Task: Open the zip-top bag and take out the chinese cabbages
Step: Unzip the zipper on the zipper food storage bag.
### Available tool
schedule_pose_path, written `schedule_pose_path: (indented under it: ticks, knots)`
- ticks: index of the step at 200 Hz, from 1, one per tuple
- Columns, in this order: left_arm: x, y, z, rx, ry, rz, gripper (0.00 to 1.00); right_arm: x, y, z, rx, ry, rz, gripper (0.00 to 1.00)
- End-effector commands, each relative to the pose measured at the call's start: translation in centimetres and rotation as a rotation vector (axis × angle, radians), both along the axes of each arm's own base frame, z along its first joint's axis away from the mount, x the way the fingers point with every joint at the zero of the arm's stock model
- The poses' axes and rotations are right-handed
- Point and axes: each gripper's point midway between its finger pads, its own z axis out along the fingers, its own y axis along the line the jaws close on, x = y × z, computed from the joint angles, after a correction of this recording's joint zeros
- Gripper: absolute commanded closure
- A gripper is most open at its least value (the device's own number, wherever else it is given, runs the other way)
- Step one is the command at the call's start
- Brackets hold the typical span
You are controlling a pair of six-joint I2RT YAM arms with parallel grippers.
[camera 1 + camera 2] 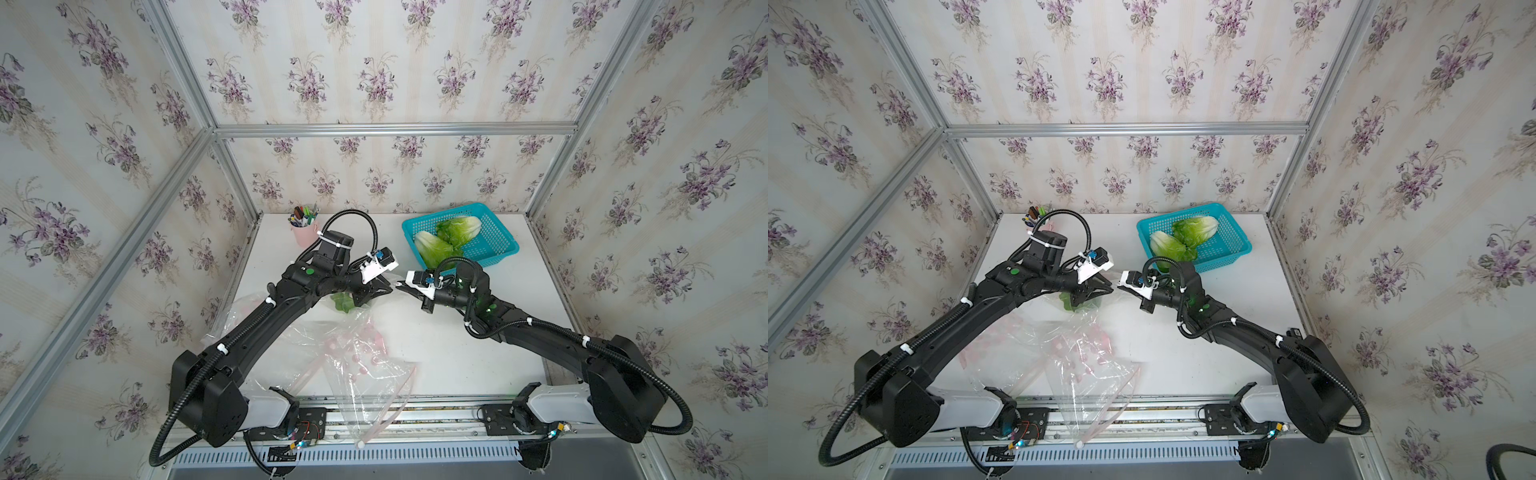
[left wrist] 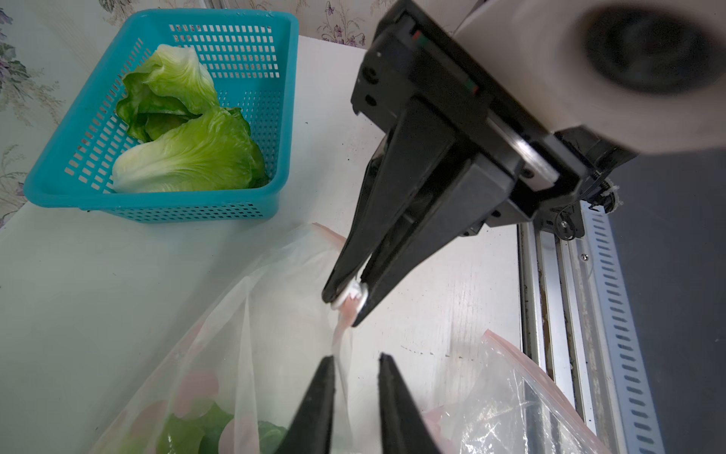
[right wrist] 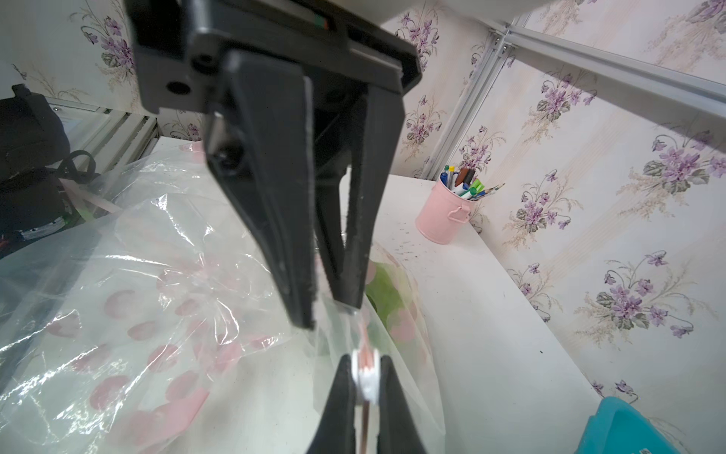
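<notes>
Though left fingers apart astride the zip-top bag, right fingers clamped on its slider

My left arm and right arm were stretched inward, tips nearly meeting mid-scene; my left tool stood slightly parted, my right tool clamped tight.

The zip-top bag is thin clear plastic, glossy and crinkled, printed with pink dots. The basket is smooth teal plastic mesh. The tabletop looks matt white and scuffed, the frame rails brushed metal.
</notes>
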Motion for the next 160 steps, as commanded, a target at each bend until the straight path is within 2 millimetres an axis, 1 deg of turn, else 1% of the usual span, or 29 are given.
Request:
schedule_pose_path:
  ticks: [1,4,7,22,35,51,57,60,64,69,71,73,78,93,119,139,160]
  knots:
    - [-0.6,-0.7,0.1,-0.019,-0.004,-0.045,0.10,-0.1,0.2,0.9,0.019,-0.019,0.014,1.00]
    - [-0.6,-0.8,0.1,-0.014,-0.007,-0.046,0.04,-0.1,0.2,0.9,0.019,-0.020,0.013,1.00]
    - [-0.6,-0.8,0.0,-0.010,-0.010,-0.048,0.02,-0.1,0.2,0.9,0.020,-0.018,0.013,1.00]
    - [-0.6,-1.1,-0.3,0.008,-0.027,-0.057,0.02,-0.2,0.3,1.1,0.025,-0.017,0.020,1.00]
    - [-0.5,-1.3,-0.2,0.008,-0.029,-0.065,0.08,-0.2,0.3,1.2,0.029,-0.016,0.022,1.00]
    - [-0.2,-1.5,-0.3,0.013,-0.021,-0.067,0.20,-0.2,0.3,1.3,0.031,-0.018,0.024,1.00]
    - [-0.2,-1.6,-0.3,0.015,-0.019,-0.071,0.26,-0.3,0.3,1.3,0.031,-0.017,0.024,1.00]
    - [-0.2,-1.6,-0.2,0.015,-0.021,-0.070,0.31,-0.3,0.3,1.4,0.031,-0.017,0.026,1.00]
    - [-0.1,-1.6,-0.1,0.016,-0.024,-0.070,0.40,-0.3,0.3,1.4,0.031,-0.017,0.027,1.00]
    - [0.0,-1.5,0.0,0.018,-0.026,-0.065,0.59,-0.3,0.3,1.4,0.031,-0.017,0.026,1.00]
    - [0.2,-1.7,-0.7,0.029,-0.008,-0.064,0.65,-0.3,0.3,1.4,0.030,-0.016,0.026,1.00]
    - [0.4,-1.7,-0.9,0.034,-0.006,-0.061,0.70,-0.3,0.3,1.4,0.029,-0.016,0.024,1.00]
    - [0.5,-1.7,-1.0,0.038,-0.006,-0.056,0.77,-0.3,0.2,1.3,0.027,-0.016,0.024,1.00]
    - [0.7,-1.6,-0.8,0.043,-0.021,-0.054,0.78,-0.3,0.1,1.2,0.021,-0.020,0.019,1.00]
    - [0.6,-1.5,-0.6,0.042,-0.030,-0.061,0.84,-0.3,0.0,1.2,0.015,-0.025,0.015,1.00]
    - [0.6,-1.4,-1.0,0.059,-0.024,-0.061,1.00,-0.3,0.0,1.1,0.012,-0.024,0.015,1.00]
    - [0.7,-1.3,-1.4,0.077,-0.021,-0.059,1.00,-0.3,0.1,1.1,0.005,-0.027,0.017,1.00]
